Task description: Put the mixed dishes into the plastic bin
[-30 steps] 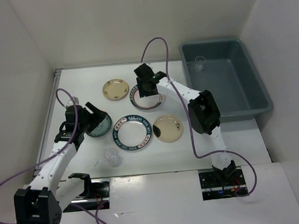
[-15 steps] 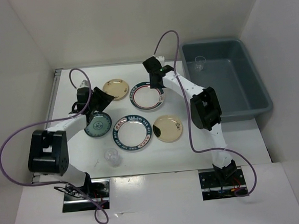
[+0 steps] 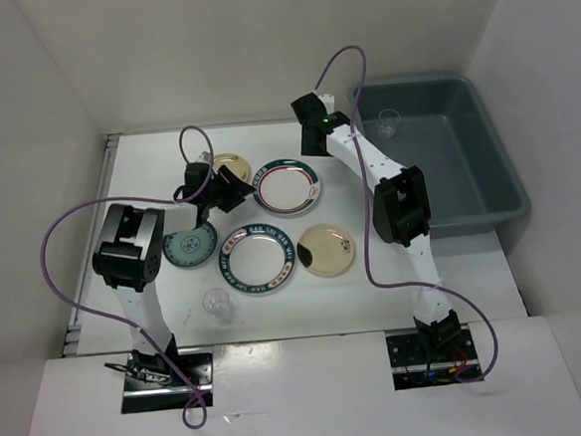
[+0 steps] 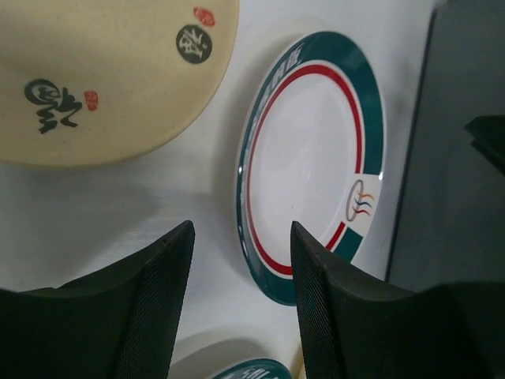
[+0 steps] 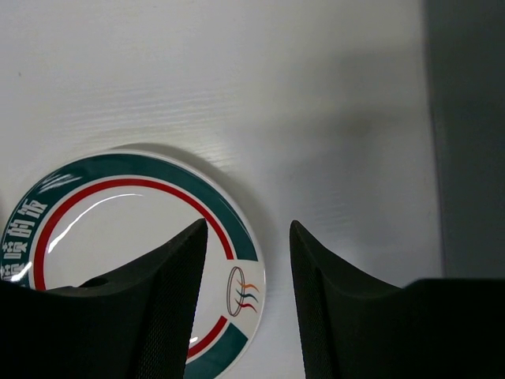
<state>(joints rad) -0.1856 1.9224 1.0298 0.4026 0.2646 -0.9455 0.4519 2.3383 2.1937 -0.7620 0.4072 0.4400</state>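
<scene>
Your right gripper (image 5: 247, 237) has its fingers spread with nothing between them, and so has your left gripper (image 4: 241, 237), both near the white plate (image 3: 288, 186) with broad teal rim and thin red ring, lying flat left of the grey-blue plastic bin (image 3: 470, 222).

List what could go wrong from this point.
1. Left gripper and right gripper both look down on the far teal-and-red rimmed plate; they might collide there.
2. That plate lies flat, so a rim grasp may slip.
3. A plate dropped into the plastic bin could hit the clear cup inside.
</scene>
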